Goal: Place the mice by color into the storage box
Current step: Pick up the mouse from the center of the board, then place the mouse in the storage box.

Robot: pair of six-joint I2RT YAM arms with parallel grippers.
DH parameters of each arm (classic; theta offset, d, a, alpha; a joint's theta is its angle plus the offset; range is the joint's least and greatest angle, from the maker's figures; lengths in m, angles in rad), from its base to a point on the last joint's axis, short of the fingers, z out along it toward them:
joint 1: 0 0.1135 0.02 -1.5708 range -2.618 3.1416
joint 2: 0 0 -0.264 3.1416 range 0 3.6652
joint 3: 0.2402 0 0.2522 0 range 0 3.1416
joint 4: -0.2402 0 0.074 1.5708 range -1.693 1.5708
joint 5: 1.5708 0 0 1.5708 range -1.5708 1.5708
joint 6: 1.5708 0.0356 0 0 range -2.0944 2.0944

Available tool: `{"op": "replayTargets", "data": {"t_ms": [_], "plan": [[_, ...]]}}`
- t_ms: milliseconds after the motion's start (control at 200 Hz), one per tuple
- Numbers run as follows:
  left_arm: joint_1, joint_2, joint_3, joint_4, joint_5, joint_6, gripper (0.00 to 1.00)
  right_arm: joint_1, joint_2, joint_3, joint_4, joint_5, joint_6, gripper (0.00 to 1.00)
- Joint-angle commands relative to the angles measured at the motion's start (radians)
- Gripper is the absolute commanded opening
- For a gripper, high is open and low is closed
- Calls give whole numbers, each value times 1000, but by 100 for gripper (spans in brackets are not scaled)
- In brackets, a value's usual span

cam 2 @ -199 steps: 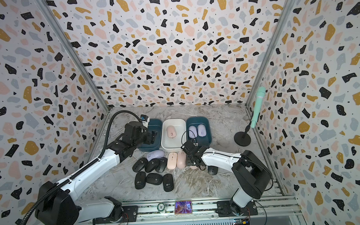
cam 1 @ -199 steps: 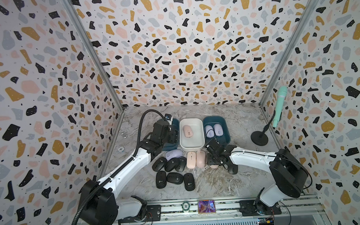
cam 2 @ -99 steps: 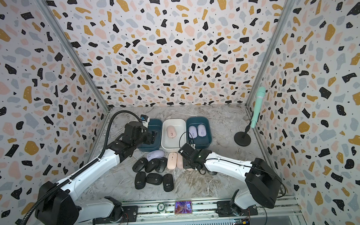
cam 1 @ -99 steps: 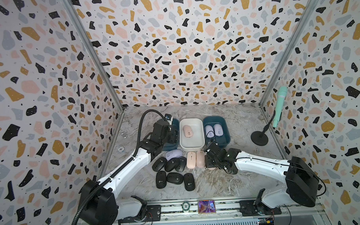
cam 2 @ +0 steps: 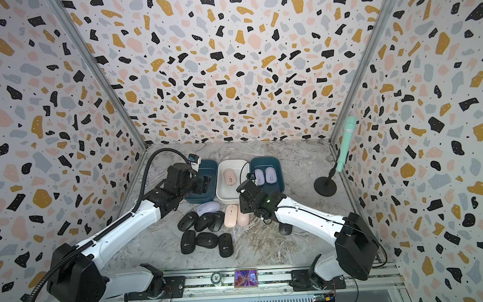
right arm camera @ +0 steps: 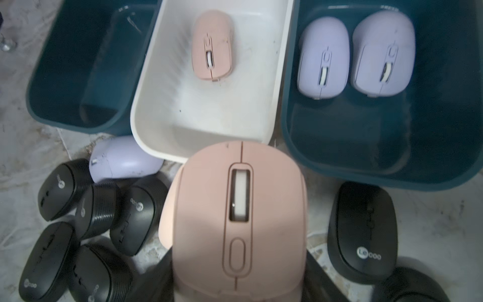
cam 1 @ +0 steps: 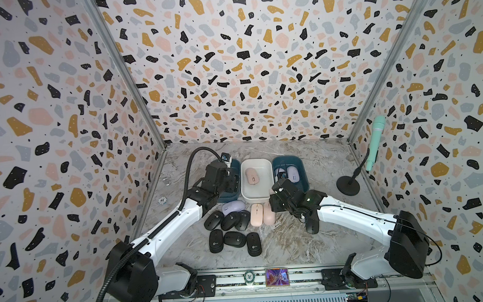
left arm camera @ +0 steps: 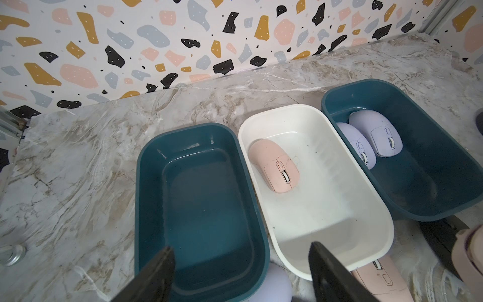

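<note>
My right gripper (right arm camera: pixel 239 274) is shut on a pale pink mouse (right arm camera: pixel 239 209), held above the table just in front of the white box (cam 1: pixel 259 191). In both top views this gripper (cam 1: pixel 274 204) covers most of that mouse. The white box holds one pink mouse (cam 1: pixel 251 175). The right teal box (cam 1: pixel 305 181) holds two lavender mice (right arm camera: pixel 355 56). My left gripper (left arm camera: pixel 240 248) hangs open over the near end of the empty left teal box (left arm camera: pixel 198 188). Two pink mice (cam 1: pixel 256 215), a lavender mouse (cam 1: pixel 233 206) and several black mice (cam 1: pixel 233 232) lie on the table.
A black mouse (cam 2: pixel 286 228) lies under my right forearm. A mint microphone (cam 1: pixel 375 141) on a black round stand (cam 1: pixel 348 185) is at the right wall. A small metal ring (cam 1: pixel 167 182) lies near the left wall. Patterned walls enclose three sides.
My right gripper has risen and shifted toward the white box with the pink mouse in it. The left arm has stayed still.
</note>
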Motion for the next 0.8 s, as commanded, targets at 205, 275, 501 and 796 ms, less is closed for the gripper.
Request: {"op": "replayTargets", "data": {"t_ms": [205,275,501,796], "plan": [[5,-10,5,19,-27,14,79,-143,189,226,140,-74,-217,59],[5,-9,5,22,-33,14,80,-161,242,281,162,-91,-231,59],[8,1,6,25,-42,15,79,-182,422,448,183,-155,-272,58],[12,5,8,22,-49,19,80,-192,573,580,152,-188,-301,58]]}}
